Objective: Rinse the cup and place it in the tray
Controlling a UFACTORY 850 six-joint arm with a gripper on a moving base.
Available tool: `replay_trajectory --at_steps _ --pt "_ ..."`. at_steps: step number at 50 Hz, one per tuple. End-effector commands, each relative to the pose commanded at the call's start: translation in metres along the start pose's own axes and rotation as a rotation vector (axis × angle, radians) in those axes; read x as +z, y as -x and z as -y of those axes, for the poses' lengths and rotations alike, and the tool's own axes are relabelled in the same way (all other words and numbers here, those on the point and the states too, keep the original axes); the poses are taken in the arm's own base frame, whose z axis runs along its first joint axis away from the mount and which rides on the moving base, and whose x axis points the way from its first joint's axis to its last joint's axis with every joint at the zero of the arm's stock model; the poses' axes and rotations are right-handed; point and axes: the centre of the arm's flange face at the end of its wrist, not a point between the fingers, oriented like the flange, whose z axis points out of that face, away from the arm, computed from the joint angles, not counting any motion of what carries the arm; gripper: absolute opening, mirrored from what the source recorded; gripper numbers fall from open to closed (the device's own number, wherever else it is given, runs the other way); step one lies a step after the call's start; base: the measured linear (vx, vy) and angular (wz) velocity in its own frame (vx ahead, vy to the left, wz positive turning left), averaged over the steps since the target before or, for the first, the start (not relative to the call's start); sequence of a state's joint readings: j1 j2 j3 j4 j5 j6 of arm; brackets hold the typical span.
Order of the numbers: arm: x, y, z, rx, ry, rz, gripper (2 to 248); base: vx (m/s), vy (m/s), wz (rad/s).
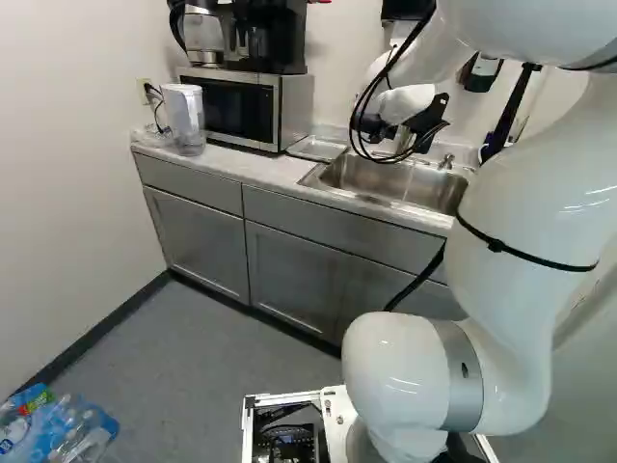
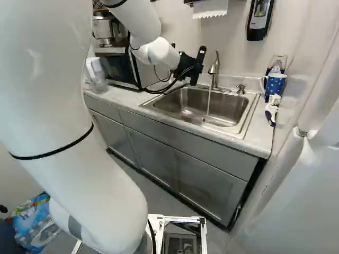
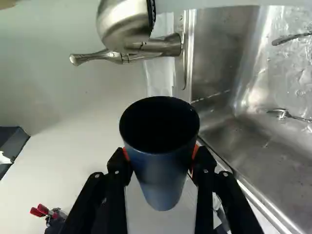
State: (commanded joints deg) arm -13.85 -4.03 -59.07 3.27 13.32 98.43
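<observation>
1. Gripper [image 2: 196, 67]: located at the far left part of the sink, left of the faucet. Its fingers are parted by the width of a cup and closed on it from two sides, an orange pad [image 3: 195, 153] against the wall of the cup.
2. Dark blue cup [image 3: 163, 170]: held between the fingers, near the faucet, its mouth toward the wrist camera. Its interior is dark; contents cannot be determined.
3. Faucet [image 2: 214, 69]: brushed metal, at the far edge of the sink. A thin water stream [image 2: 208, 100] runs from it into the basin.
4. Stainless steel sink [image 2: 185, 103]: set into the countertop [image 2: 124, 98]. A spoon [image 3: 285, 115] and a second metal utensil [image 3: 291, 38] lie in the wet basin.
5. Shallow metal tray [image 1: 318, 148]: on the countertop, between the sink to its right and the microwave [image 1: 231, 108] to its left.
6. Coffee maker [image 1: 265, 37]: standing on the microwave. A water filter pitcher [image 1: 183, 111] stands at the left end of the countertop.
7. Blue dotted mug [image 2: 275, 84]: at the far right of the countertop, in front of a clear glass [image 2: 279, 61]. A scrub brush [image 2: 272, 110] lies nearer, right of the sink.
8. Soap dispenser [image 2: 259, 20]: mounted on the far wall, right of a hanging paper towel [image 2: 211, 8].
9. Wrapped pack of plastic bottles [image 1: 60, 424]: on the floor, near left.
</observation>
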Motion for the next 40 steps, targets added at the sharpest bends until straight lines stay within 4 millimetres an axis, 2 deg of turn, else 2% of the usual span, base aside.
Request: replay_trajectory --at_steps 32,40 --pt "0.0000 0.0000 0.0000 0.000 0.000 0.000 126 0.000 0.000 0.000" --pt "0.0000 0.0000 0.0000 -0.049 0.000 0.000 126 0.000 0.000 0.000"
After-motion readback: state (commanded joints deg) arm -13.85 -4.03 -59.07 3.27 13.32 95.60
